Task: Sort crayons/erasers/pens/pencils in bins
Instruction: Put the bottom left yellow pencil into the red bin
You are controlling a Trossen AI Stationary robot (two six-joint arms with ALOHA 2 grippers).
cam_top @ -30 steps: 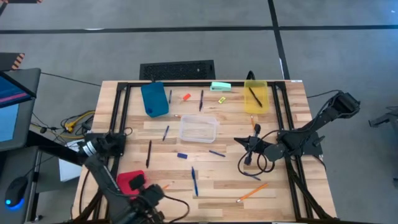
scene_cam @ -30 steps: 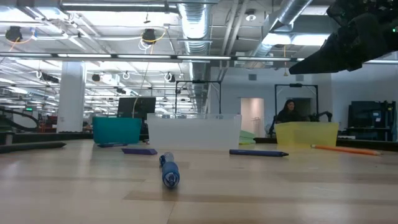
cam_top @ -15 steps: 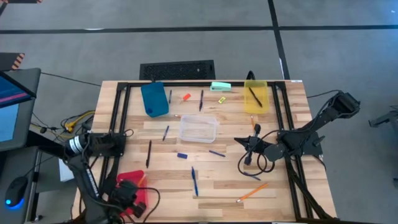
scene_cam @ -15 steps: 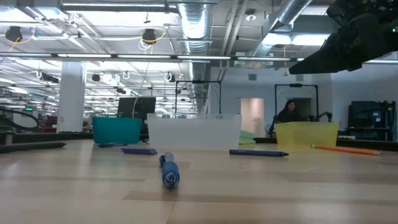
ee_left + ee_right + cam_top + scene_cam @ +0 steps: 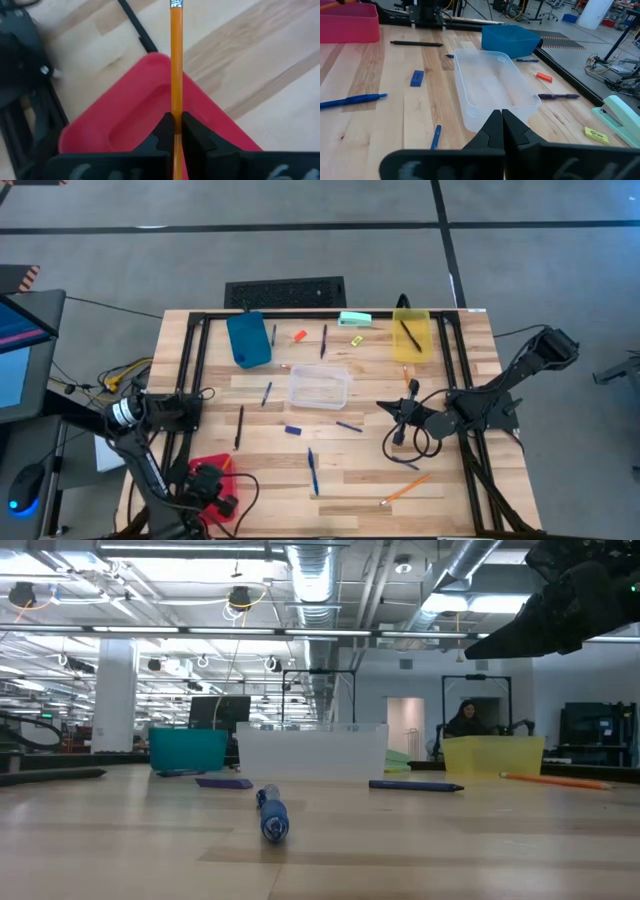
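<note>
My left gripper (image 5: 175, 120) hangs over the red bin (image 5: 135, 115) at the table's near left corner (image 5: 208, 482), shut on an orange pencil (image 5: 175, 60). My right gripper (image 5: 501, 119) waits shut and holding nothing at the table's right (image 5: 402, 416), facing the clear bin (image 5: 492, 87). The blue bin (image 5: 248, 338) and yellow bin (image 5: 411, 335) stand at the far side. Blue pens (image 5: 313, 470) (image 5: 348, 426) and another pencil (image 5: 405, 488) lie flat on the wood. Orange-red (image 5: 300, 335), yellow (image 5: 356, 339) and blue (image 5: 293, 430) erasers lie between the bins. My left gripper pinches the pencil's shaft (image 5: 175, 111) between its two fingers. The pencil runs on along the way the fingers point, its metal-ringed end (image 5: 175, 4) out ahead. The fingers slant down from above. The pencil is lifted clear above the red bin.
A mint-green stapler (image 5: 355, 319) lies at the far edge beside the yellow bin, which holds a dark pen (image 5: 410, 335). A black pen (image 5: 239, 426) lies left of centre. Black frame rails (image 5: 190, 370) run along the table's sides. A person sits far behind in the low view (image 5: 463, 720).
My left gripper, still shut on the pencil, has gone toward the table's left edge and down, over the red bin, rolling about its own axis as it went. The right arm has kept still.
</note>
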